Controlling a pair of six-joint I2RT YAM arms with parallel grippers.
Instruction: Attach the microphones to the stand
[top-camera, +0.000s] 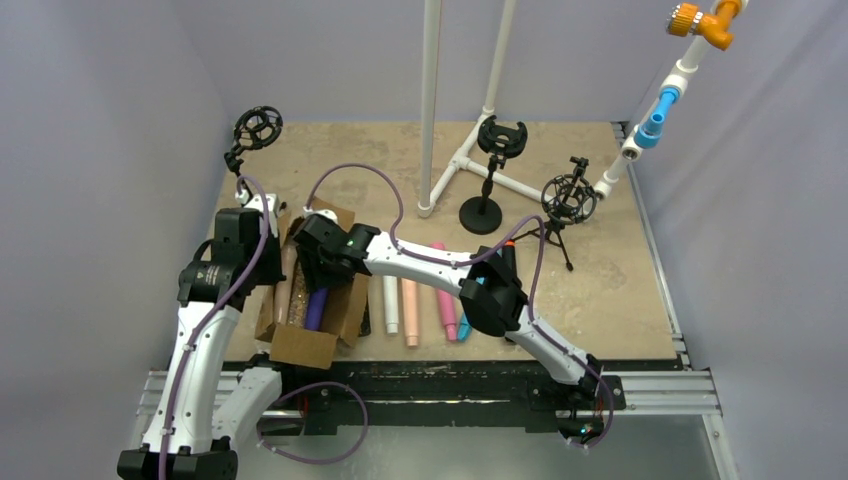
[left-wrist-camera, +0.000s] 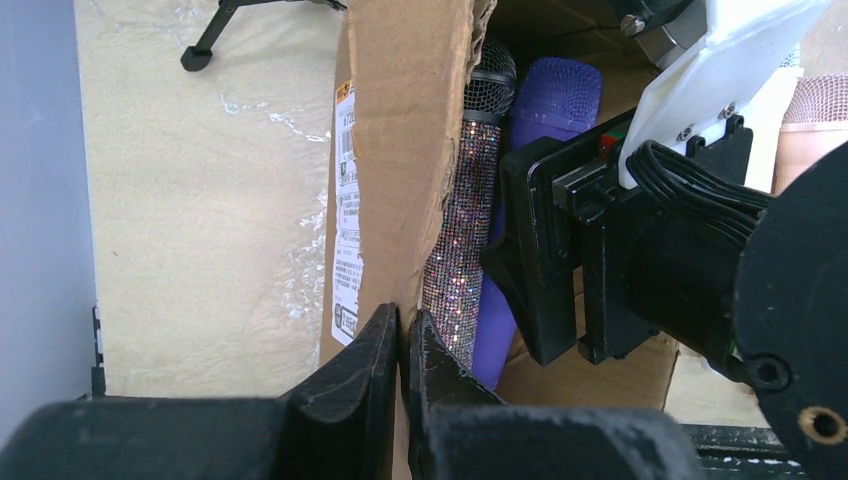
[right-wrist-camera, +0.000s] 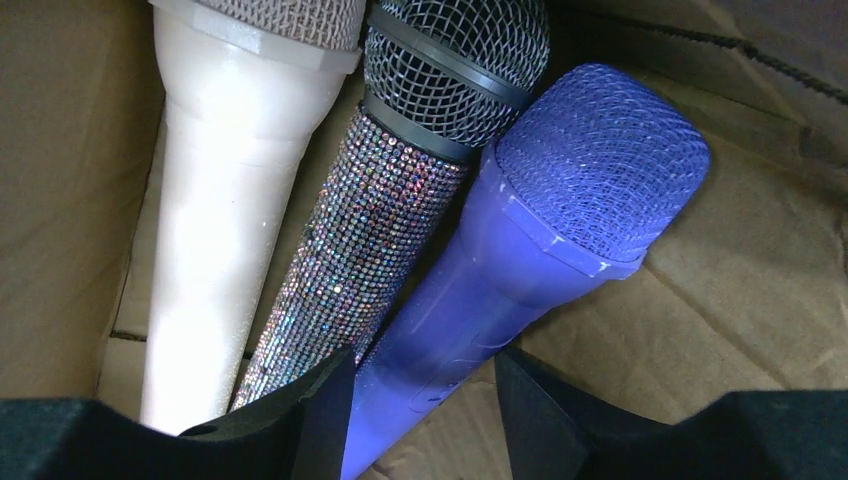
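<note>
A cardboard box (top-camera: 300, 345) at the near left holds a white microphone (right-wrist-camera: 220, 200), a silver glitter one (right-wrist-camera: 370, 230) and a purple one (right-wrist-camera: 540, 230). My right gripper (right-wrist-camera: 425, 410) is down in the box, jaws open around the purple microphone's handle, the left finger touching it. It also shows in the top view (top-camera: 318, 270). My left gripper (left-wrist-camera: 402, 350) is shut on the box's left wall (left-wrist-camera: 390, 150). White (top-camera: 390, 303), peach (top-camera: 410, 312), pink (top-camera: 443, 300) and blue (top-camera: 463, 327) microphones lie on the table. Three stands are visible: far left (top-camera: 257, 130), round-based (top-camera: 488, 175) and tripod (top-camera: 568, 200).
A white PVC pipe frame (top-camera: 430, 110) stands at the back centre, with another pipe and blue and orange fittings (top-camera: 660, 105) at the right. The right arm (top-camera: 490, 295) stretches across the loose microphones. Grey walls close in both sides.
</note>
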